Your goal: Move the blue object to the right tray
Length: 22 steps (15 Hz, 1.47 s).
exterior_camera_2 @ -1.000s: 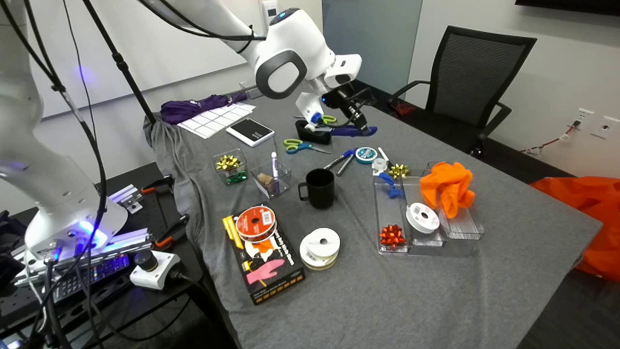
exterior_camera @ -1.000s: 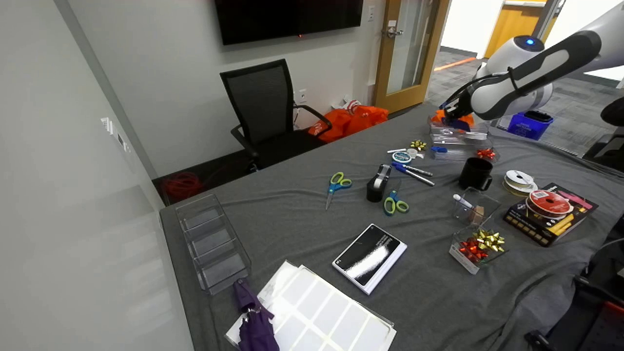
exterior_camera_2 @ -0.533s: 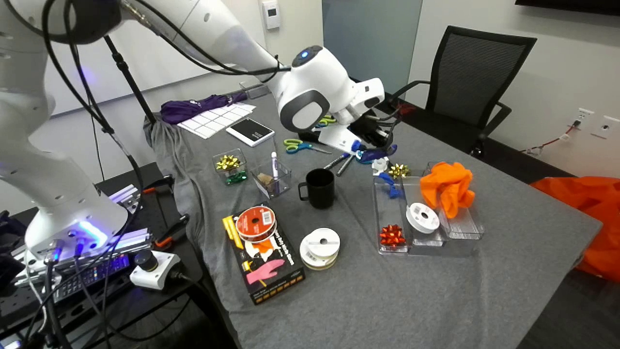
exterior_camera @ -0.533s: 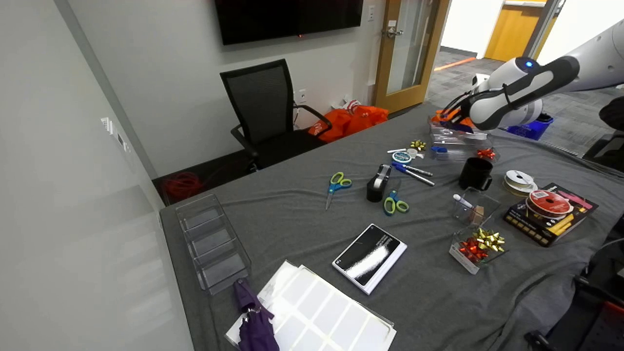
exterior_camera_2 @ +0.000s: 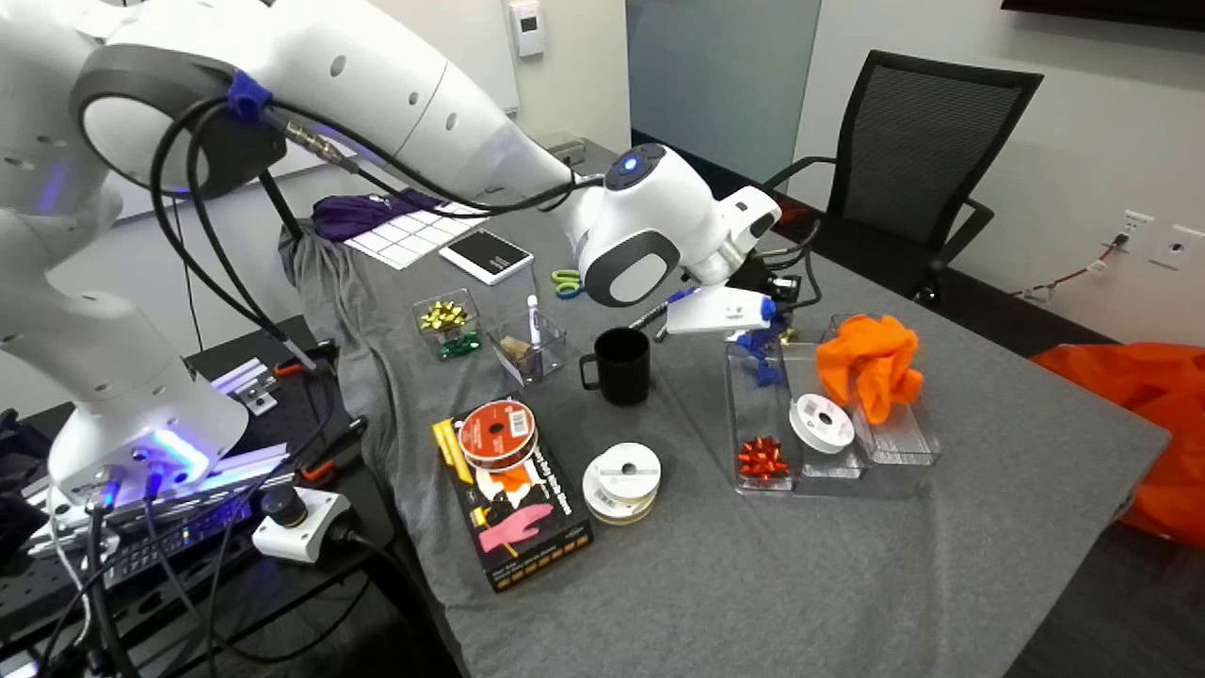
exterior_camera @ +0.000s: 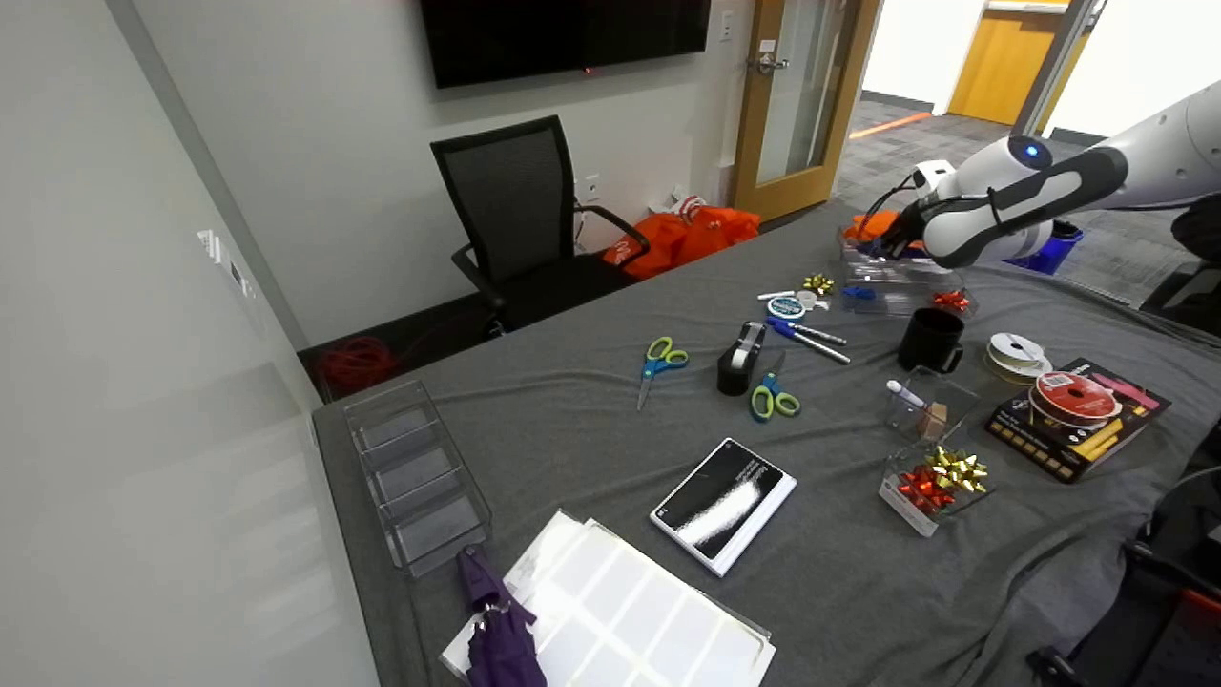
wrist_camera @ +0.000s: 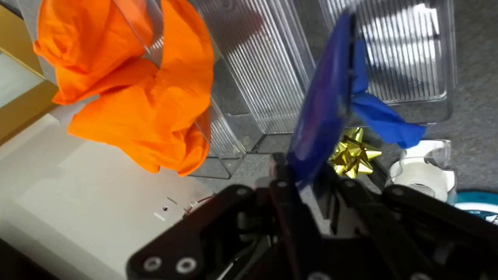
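Observation:
A long, glossy dark blue object (wrist_camera: 323, 101) is held between the fingers of my gripper (wrist_camera: 302, 171) in the wrist view. The gripper is shut on one end; the other end points away from it. In an exterior view, the object (exterior_camera_2: 770, 330) shows in part under the wrist, beside the near compartment of a clear divided tray (exterior_camera_2: 767, 410). The tray's ribbed compartments (wrist_camera: 268, 74) lie beyond and below the object in the wrist view. The fingertips are hidden by the arm in an exterior view. Another clear divided tray (exterior_camera: 410, 477) stands at the table's far end.
The tray holds an orange cloth (exterior_camera_2: 871, 363), a white spool (exterior_camera_2: 822, 423), a red bow (exterior_camera_2: 763, 457) and a blue strip (exterior_camera_2: 764, 372). A gold bow (wrist_camera: 352, 153) and tape roll (wrist_camera: 422, 177) lie beside it. A black mug (exterior_camera_2: 621, 365) stands nearby.
The arm has moved toward the tray with the orange cloth, and lower. The dark blue object has stayed in the gripper.

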### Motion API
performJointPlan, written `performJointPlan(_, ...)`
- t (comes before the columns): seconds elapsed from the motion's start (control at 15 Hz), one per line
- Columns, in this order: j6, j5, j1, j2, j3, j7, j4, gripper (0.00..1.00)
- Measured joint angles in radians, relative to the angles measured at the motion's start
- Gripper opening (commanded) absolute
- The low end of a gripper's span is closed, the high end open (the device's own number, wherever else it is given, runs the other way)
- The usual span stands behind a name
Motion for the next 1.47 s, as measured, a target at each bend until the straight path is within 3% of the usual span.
performJointPlan(0.47, -0.009, -0.091, -0.157, 0.100, 0.214, -0.284, 0.043, 0.05)
performJointPlan(0.67, -0.024, -0.110, -0.205, 0.124, 0.268, -0.371, 0.049, 0.05)
performJointPlan(1.13, -0.042, -0.115, -0.235, 0.152, 0.287, -0.479, 0.113, 0.05)
performJointPlan(1.47, -0.041, -0.119, -0.225, 0.183, 0.259, -0.504, 0.171, 0.05)
